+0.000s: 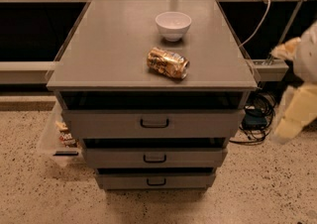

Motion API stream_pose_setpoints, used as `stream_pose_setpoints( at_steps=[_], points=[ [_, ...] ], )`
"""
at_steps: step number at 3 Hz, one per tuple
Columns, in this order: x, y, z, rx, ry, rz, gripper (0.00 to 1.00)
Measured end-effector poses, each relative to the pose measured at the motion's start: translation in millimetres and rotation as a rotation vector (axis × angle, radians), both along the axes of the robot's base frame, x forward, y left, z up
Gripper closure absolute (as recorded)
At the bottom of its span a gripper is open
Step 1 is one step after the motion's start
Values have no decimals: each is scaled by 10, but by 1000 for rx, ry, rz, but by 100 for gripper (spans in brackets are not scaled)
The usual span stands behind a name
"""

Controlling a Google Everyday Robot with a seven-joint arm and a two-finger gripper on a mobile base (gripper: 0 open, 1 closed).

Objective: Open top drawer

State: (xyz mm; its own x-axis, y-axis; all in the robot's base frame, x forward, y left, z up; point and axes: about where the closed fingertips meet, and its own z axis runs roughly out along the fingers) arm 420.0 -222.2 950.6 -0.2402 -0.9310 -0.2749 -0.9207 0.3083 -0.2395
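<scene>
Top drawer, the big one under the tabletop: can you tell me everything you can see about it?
The top drawer is the widest of three, grey, with a plain flat front and a small black handle in its middle. It sits level under the tabletop, a dark gap above its front, and looks shut. Nothing touches it; the pincer hangs away to its right.

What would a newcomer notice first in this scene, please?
Probably the crushed can lying on its side and the white bowl behind it on the grey cabinet top. Below, the top drawer faces front, while the gripper hangs at the right edge, away from its handle.
</scene>
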Motion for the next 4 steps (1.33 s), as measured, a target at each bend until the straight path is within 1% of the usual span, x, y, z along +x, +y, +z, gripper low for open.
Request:
stream_pose_setpoints(
  at_steps=[1, 2, 3, 4],
  points=[
    [-216, -114, -778, 167, 59, -84, 0],
    [-460, -107, -1725, 339, 185, -155, 0],
    [-520, -93, -1938, 370, 226, -167, 0],
    [-486, -124, -1952, 390, 205, -186, 0]
  ],
)
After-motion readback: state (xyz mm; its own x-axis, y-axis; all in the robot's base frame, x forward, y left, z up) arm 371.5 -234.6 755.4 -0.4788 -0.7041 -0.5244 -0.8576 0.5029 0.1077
